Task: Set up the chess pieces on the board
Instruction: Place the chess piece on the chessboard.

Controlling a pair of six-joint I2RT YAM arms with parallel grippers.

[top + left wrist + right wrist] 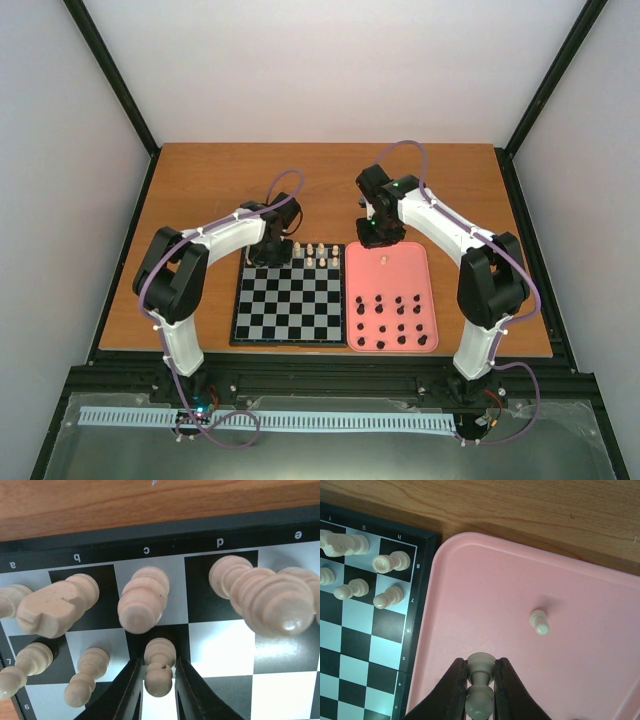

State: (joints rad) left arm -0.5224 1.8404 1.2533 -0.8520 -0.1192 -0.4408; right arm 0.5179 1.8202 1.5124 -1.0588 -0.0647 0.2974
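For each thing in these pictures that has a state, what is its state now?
left gripper, opening around the c7 pawn, which is upright.
right gripper, shut on a cream pawn above the pink tray.
loose pawn, upright on the tray, untouched.
black pieces, waiting on the tray's near half.
board, flat; cream pieces only on its two far rows.

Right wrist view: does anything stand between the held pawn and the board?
Nothing visible does. Only pink tray lies between the cream pawn in the right gripper and the board; the other pawn stands off that path.
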